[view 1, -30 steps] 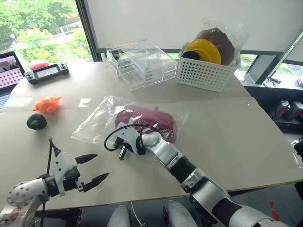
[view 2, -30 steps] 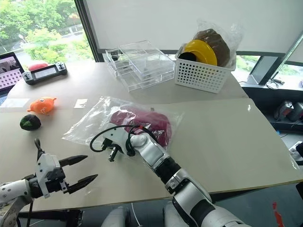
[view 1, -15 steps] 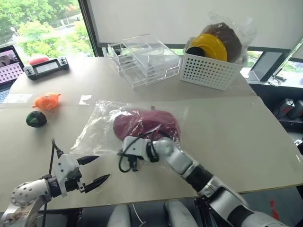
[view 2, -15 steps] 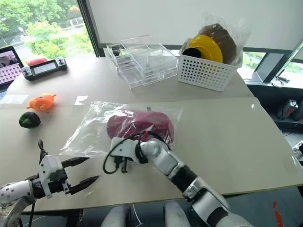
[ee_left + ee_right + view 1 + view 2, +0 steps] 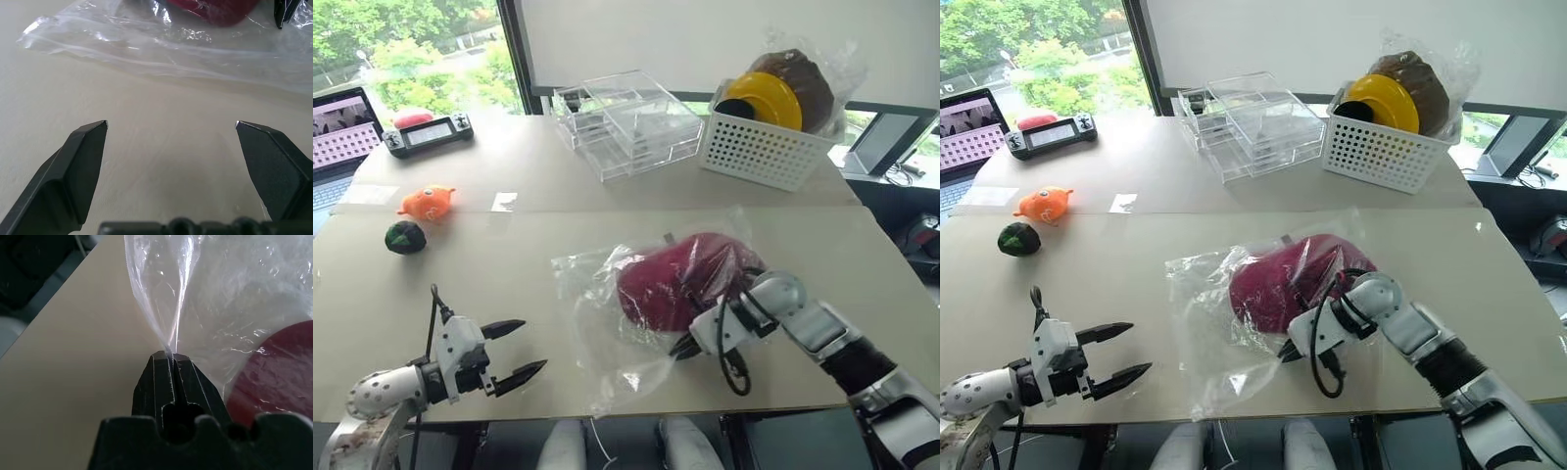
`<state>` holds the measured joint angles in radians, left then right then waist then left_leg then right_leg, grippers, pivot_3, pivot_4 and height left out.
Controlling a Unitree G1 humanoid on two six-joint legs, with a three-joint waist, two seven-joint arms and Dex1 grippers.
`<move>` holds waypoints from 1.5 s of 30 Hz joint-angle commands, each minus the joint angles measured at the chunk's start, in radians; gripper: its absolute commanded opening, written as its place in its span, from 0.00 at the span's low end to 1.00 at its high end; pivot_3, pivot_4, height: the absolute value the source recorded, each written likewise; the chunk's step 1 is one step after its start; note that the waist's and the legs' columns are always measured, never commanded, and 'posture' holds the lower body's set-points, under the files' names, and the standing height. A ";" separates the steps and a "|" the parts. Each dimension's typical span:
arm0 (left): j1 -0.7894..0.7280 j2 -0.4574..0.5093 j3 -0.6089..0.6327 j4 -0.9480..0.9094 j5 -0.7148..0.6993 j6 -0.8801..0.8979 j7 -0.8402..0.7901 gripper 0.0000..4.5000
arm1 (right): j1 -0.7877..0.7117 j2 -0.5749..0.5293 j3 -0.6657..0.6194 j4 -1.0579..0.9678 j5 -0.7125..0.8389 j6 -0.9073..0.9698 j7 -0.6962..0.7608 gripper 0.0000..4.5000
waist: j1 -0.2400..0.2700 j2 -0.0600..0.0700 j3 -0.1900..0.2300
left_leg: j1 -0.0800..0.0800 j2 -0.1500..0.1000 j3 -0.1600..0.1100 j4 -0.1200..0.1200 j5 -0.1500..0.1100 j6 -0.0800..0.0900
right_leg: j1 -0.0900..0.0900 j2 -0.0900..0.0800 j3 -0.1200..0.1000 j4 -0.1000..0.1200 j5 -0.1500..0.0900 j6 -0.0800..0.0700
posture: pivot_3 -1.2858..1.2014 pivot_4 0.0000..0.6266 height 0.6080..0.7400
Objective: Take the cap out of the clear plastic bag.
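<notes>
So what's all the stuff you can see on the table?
cap: one, dark red, inside the plastic bag
plastic bag: one, clear, near edge of the table
basket: one, white, far right
yellow hat: one, in the basket
brown hat: one, plastic-wrapped, in the basket
clear boxes: a stack, far middle
orange toy: one, left side
dark green ball: one, beside the orange toy
game controller: one, black, far left
laptop: one, far left edge
table: one, beige
left gripper: open, apart from the bag
right gripper: shut on the bag's plastic

Beige table (image 5: 509, 186), window (image 5: 411, 39) w/ trees, daylight.
</notes>
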<state>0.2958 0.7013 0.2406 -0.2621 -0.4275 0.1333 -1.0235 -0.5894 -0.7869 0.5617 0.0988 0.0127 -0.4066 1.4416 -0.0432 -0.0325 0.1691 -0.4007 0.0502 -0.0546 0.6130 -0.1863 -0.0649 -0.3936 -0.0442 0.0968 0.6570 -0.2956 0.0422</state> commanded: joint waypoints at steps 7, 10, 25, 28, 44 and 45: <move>-0.026 0.011 -0.011 -0.026 -0.002 0.011 0.014 1.00 | -0.161 -0.019 0.085 0.335 -0.391 -0.541 -0.169 0.00 | 0.000 -0.007 0.000 | 0.012 0.000 0.002 0.003 0.000 0.000 | 0.009 -0.001 0.001 -0.004 -0.001 -0.006 | 0.52 0.24 0.96; -0.024 0.011 -0.009 -0.030 -0.003 0.013 0.014 1.00 | -0.175 0.009 0.098 0.365 -0.400 -0.623 -0.214 0.00 | -0.002 -0.009 -0.001 | 0.016 0.001 0.002 0.003 0.001 0.001 | 0.013 -0.001 0.002 -0.004 -0.001 -0.007 | 0.52 0.24 0.96; -0.012 -0.004 -0.016 0.021 0.012 -0.034 0.005 1.00 | -0.125 0.084 0.054 0.330 -0.237 -0.428 -0.200 0.00 | -0.033 -0.012 -0.003 | 0.026 0.004 0.002 -0.008 -0.001 0.004 | 0.022 0.002 0.002 -0.001 0.003 -0.013 | 0.52 0.24 0.96; -0.011 -0.003 -0.016 0.041 0.012 -0.051 -0.005 1.00 | -0.093 0.056 0.032 0.245 -0.218 -0.330 -0.168 0.07 | -0.030 -0.012 -0.002 | 0.027 0.004 0.002 -0.006 -0.001 0.004 | 0.023 0.002 0.002 0.000 -0.003 -0.015 | 0.52 0.24 0.96; -0.122 -0.016 -0.093 0.143 0.049 -0.089 -0.034 1.00 | -0.046 -0.109 -0.116 -0.167 -0.042 -0.115 -0.051 0.98 | 0.014 -0.003 0.004 | 0.000 0.001 0.000 -0.004 -0.002 0.003 | 0.002 -0.001 -0.001 -0.001 0.002 -0.009 | 0.52 0.24 0.96; -0.125 -0.016 -0.094 0.148 0.049 -0.091 -0.036 1.00 | -0.052 -0.110 -0.125 -0.177 -0.032 -0.097 -0.051 0.98 | 0.013 -0.002 0.005 | 0.000 0.001 0.000 -0.004 -0.002 0.003 | 0.002 -0.001 -0.001 -0.001 0.002 -0.009 | 0.52 0.24 0.96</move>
<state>0.1736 0.6824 0.1538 -0.1162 -0.3840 0.0624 -1.0512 -0.6174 -0.8869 0.4893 -0.0264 -0.0617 -0.5350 1.3862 -0.0300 -0.0345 0.1738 -0.4003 0.0508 -0.0546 0.6094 -0.1888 -0.0620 -0.3918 -0.0448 0.0958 0.6561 -0.2932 0.0333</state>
